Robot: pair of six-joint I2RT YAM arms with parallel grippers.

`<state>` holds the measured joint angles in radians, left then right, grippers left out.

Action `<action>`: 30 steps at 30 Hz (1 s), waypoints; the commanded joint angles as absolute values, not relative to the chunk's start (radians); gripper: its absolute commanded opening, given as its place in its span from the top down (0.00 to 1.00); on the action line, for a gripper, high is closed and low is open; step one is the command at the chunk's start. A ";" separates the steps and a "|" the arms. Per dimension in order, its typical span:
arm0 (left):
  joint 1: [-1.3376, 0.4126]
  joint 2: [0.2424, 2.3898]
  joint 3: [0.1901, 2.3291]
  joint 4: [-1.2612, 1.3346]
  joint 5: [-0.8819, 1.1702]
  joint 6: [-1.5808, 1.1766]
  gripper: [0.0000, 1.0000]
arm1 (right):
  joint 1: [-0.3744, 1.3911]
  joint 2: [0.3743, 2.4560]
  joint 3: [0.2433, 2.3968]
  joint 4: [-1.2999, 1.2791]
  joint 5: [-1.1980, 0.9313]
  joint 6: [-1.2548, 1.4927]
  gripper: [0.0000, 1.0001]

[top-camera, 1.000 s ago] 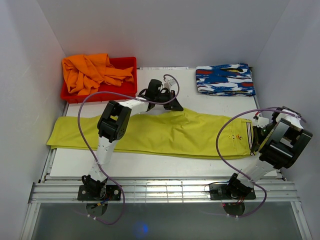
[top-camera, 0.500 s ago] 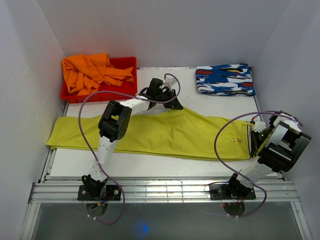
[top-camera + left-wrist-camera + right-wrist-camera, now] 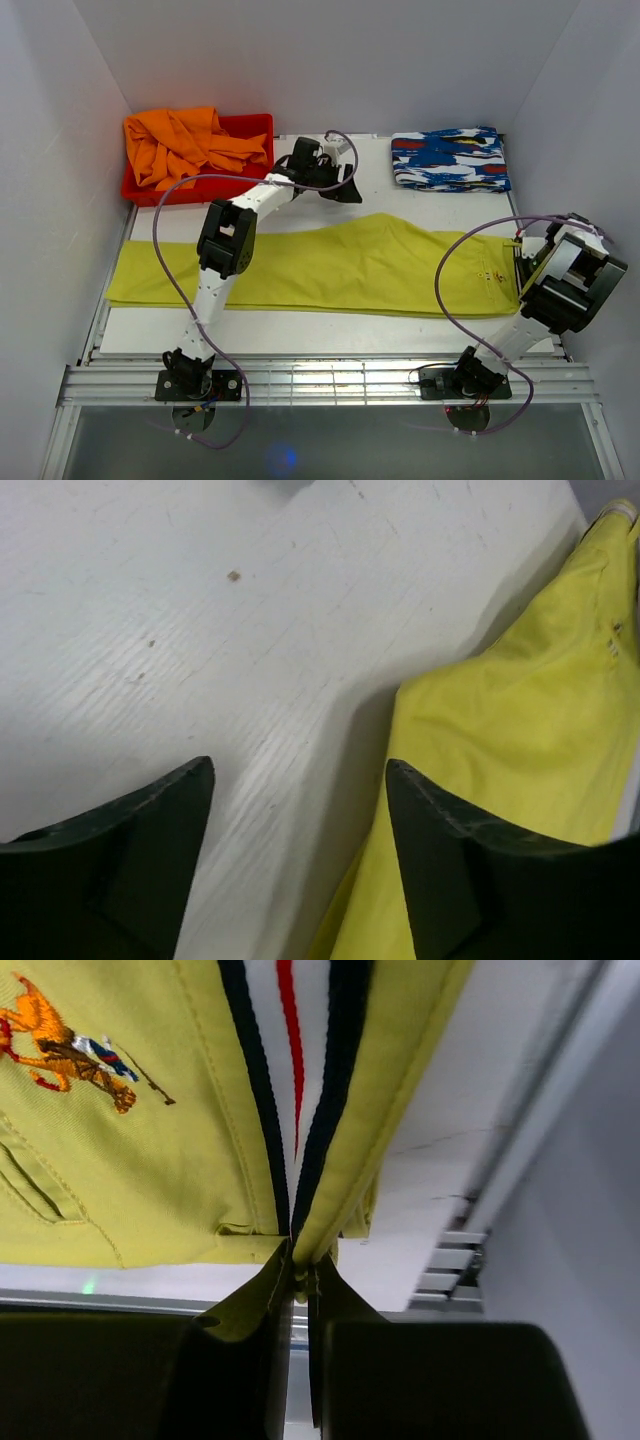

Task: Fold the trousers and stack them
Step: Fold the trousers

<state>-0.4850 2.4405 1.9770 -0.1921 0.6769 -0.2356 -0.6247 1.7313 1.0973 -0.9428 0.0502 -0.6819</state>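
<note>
Trousers [image 3: 330, 270] just dropped flat: the left fingers [image 3: 345, 190] let go and stand wide open over the counter [image 3: 200, 630]. Right fingers [image 3: 300, 1270] pinch the striped waistband [image 3: 295, 1080] tight. Folding can start, I think.

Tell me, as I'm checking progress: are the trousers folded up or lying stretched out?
Stretched out: the trousers lie full length across the table, with no crosswise fold.
</note>
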 commanded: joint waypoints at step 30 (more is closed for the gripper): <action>0.173 1.682 0.999 -0.818 0.269 0.313 0.31 | -0.012 1.739 1.198 -0.916 -0.161 -0.586 0.26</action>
